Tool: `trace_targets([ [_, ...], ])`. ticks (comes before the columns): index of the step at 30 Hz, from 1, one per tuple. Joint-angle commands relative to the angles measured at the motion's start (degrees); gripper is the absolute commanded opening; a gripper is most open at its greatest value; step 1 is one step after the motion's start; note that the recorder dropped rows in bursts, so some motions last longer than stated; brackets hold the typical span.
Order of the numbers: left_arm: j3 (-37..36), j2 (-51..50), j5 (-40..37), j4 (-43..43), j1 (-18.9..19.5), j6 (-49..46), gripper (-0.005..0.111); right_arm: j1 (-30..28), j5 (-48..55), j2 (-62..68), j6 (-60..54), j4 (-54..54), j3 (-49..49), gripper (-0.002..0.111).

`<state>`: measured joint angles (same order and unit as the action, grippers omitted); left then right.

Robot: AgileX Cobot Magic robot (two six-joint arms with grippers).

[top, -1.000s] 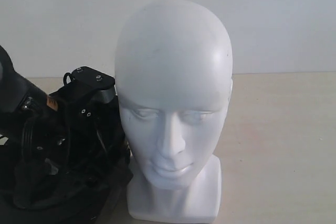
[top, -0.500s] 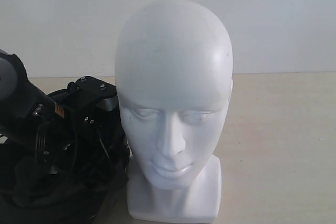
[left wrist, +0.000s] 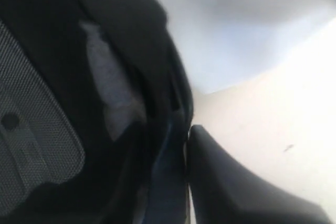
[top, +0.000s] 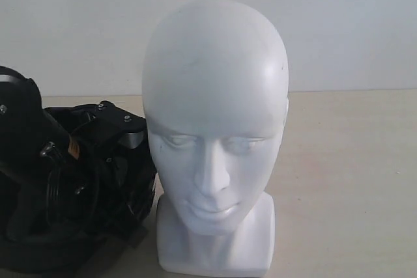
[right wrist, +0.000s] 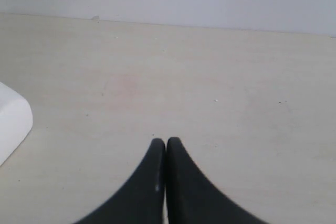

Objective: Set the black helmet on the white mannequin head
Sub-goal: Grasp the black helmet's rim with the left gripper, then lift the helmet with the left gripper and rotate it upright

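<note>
The white mannequin head [top: 215,115] stands upright in the middle of the exterior view, facing the camera, bare on top. The black helmet [top: 39,252] sits low at the left, beside the head's base. In the left wrist view the helmet's rim [left wrist: 168,77] fills the left half of the frame, with padded lining and a white label [left wrist: 107,85]. My left gripper [left wrist: 186,129] is shut on that rim. One finger [left wrist: 226,177] lies outside the shell; the other is hidden inside. My right gripper [right wrist: 166,142] is shut on nothing, over the bare table.
The left arm [top: 98,154] crowds the space just left of the head. A corner of the head's white base [right wrist: 10,124] shows in the right wrist view. A pale tabletop [top: 345,174] stretches right of the head, with a white wall [top: 352,24] behind.
The left arm's wrist has sunk lower beside the head. The helmet's edge has drawn a little to the left, away from the base. The right gripper shows no change.
</note>
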<state>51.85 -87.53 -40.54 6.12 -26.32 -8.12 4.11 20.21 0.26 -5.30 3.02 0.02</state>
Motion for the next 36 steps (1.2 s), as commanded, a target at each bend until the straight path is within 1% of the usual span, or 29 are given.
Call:
trace_targets([
  [1, 0.2, -0.2, -2.7, -5.8, -0.2, 4.9, 0.015, -0.1, -0.7, -0.3, 0.2, -0.2, 0.0, 0.0],
  [2, 0.2, -0.2, -3.0, -5.8, -0.2, 4.9, 0.014, -0.1, -0.7, -0.3, 0.2, -0.2, 0.0, 0.0],
  [6, -0.1, 0.6, -2.9, -5.6, -0.2, 6.3, 0.014, -0.1, -0.3, -0.3, 0.1, -0.2, 0.0, 0.0],
  [8, -0.8, 2.1, -2.8, -5.6, 0.5, 6.7, 0.014, -0.1, -0.3, -0.3, 0.2, -0.2, 0.0, 0.0],
  [13, -5.8, 10.0, -3.1, -6.1, 2.5, 6.7, 0.014, -0.1, -0.3, -0.3, 0.2, -0.2, 0.0, 0.0],
  [18, -6.6, 10.1, -4.1, -5.1, 2.5, 6.4, 0.014, -0.1, -0.3, -0.3, 0.2, -0.2, 0.0, 0.0],
  [19, -6.6, 10.1, -3.9, -5.1, 2.5, 6.4, 0.015, -0.1, -0.3, -0.3, 0.2, -0.2, 0.0, 0.0],
  [20, -6.6, 10.1, -3.6, -5.1, 2.5, 6.4, 0.022, -0.1, -0.3, -0.3, 0.2, -0.2, 0.0, 0.0],
  [21, -6.6, 10.1, -3.2, -5.1, 2.5, 6.4, 0.03, -0.1, -0.3, -0.3, 0.2, -0.2, 0.0, 0.0],
  [22, -6.6, 10.1, -2.7, -5.1, 2.5, 6.4, 0.043, -0.1, -0.3, -0.3, 0.2, -0.2, 0.0, 0.0],
  [23, -6.6, 10.1, -2.8, -5.1, 2.5, 6.4, 0.053, -0.1, -0.3, -0.3, 0.2, -0.2, 0.0, 0.0],
  [24, -6.6, 10.1, -2.7, -5.1, 2.5, 6.4, 0.058, -0.1, -0.3, -0.3, 0.2, -0.2, 0.0, 0.0],
  [26, -6.6, 10.1, -2.2, -5.1, 2.5, 6.4, 0.057, -0.1, -0.3, -0.3, 0.2, -0.2, 0.0, 0.0],
  [30, -6.6, 10.0, 1.2, -5.1, 2.5, 6.4, 0.057, -0.1, -0.3, -0.3, 0.2, -0.2, 0.0, 0.0],
  [36, -6.6, 3.7, 3.7, -5.1, 2.5, 6.4, 0.057, -0.1, -0.3, -0.3, 0.2, -0.2, 0.0, 0.0],
])
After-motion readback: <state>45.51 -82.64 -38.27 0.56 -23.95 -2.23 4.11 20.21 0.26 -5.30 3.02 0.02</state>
